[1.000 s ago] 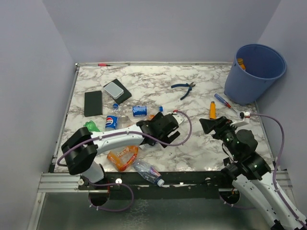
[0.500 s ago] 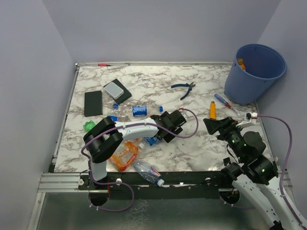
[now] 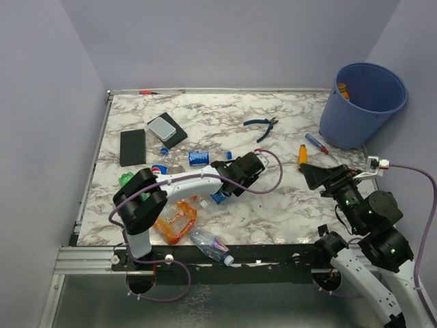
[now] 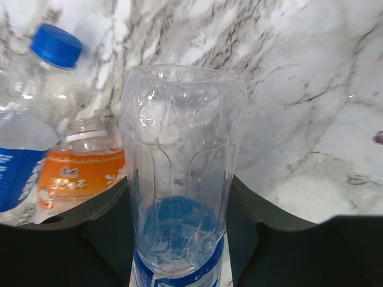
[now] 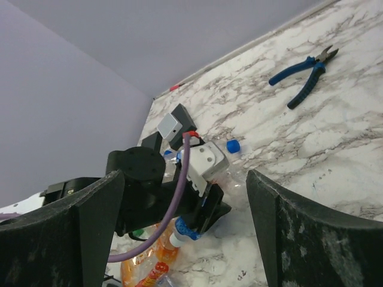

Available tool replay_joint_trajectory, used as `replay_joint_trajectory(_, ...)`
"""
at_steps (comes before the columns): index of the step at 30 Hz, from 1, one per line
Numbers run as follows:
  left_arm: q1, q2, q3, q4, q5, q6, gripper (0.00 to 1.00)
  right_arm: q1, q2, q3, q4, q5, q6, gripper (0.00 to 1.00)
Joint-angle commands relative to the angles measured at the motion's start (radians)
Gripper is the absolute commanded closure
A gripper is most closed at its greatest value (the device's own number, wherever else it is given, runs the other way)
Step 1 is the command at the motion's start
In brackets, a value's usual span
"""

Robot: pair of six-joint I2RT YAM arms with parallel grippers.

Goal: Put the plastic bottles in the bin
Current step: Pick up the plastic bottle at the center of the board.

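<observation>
The bin [image 3: 347,124] is standing at the table's far right corner, close to the side wall. Open marble is stretching left of it, with only pliers [image 3: 261,126], a screwdriver [image 3: 302,156] and an orange stick lying there. Well left of the bin, the left gripper [image 3: 220,192] is now clasping a clear bottle [image 4: 179,161], its jaws having been wide a second ago. The right gripper [image 3: 311,174], gaping and empty, is drifting nearer the bin. The bottle's long axis is running along the fingers, with its broad end pointing toward the bin.

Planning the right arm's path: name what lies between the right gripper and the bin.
A screwdriver lies between the right gripper and the bin; the top view shows it.
</observation>
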Motion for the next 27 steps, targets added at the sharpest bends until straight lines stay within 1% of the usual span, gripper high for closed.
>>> replay_joint_trajectory(1, -0.020, -0.212, 0.029, 0.110, 0.018, 0.029, 0.64, 0.004, 0.043, 0.085, -0.027, -0.013, -0.052, 0.13)
replay_joint_trajectory(4, -0.033, -0.384, -0.063, 0.248, 0.024, 0.146, 0.71, 0.003, 0.118, 0.125, -0.050, -0.048, -0.019, 0.11)
replay_joint_trajectory(6, -0.038, -0.498, -0.177, 0.382, 0.037, 0.250, 0.74, 0.003, 0.189, 0.135, -0.052, -0.121, 0.021, 0.11)
replay_joint_trajectory(8, -0.052, -0.624, -0.323, 0.542, 0.061, 0.372, 0.74, 0.003, 0.254, 0.127, -0.015, -0.214, 0.059, 0.11)
replay_joint_trajectory(11, -0.082, -0.808, -0.565, 0.759, 0.159, 0.628, 0.76, 0.004, 0.297, 0.097, 0.102, -0.346, 0.093, 0.10)
replay_joint_trajectory(13, -0.110, -0.897, -0.691, 0.847, 0.192, 0.804, 0.84, 0.003, 0.324, 0.095, 0.174, -0.425, 0.102, 0.08)
replay_joint_trajectory(14, -0.127, -0.923, -0.729, 0.862, 0.180, 0.879, 0.86, 0.003, 0.346, 0.096, 0.206, -0.467, 0.104, 0.08)
replay_joint_trajectory(17, -0.208, -0.967, -0.799, 0.901, 0.084, 1.090, 0.86, 0.001, 0.443, 0.085, 0.299, -0.621, 0.123, 0.07)
replay_joint_trajectory(19, -0.248, -0.967, -0.811, 0.891, 0.033, 1.197, 0.86, -0.001, 0.504, 0.063, 0.381, -0.710, 0.142, 0.07)
replay_joint_trajectory(21, -0.272, -0.946, -0.806, 0.865, -0.001, 1.289, 0.89, -0.004, 0.572, 0.047, 0.453, -0.809, 0.152, 0.07)
replay_joint_trajectory(24, -0.295, -0.909, -0.802, 0.850, -0.004, 1.378, 0.93, -0.005, 0.662, 0.038, 0.549, -0.912, 0.147, 0.07)
replay_joint_trajectory(27, -0.344, -0.866, -0.788, 0.843, -0.017, 1.430, 0.95, -0.005, 0.725, 0.059, 0.544, -0.962, 0.104, 0.07)
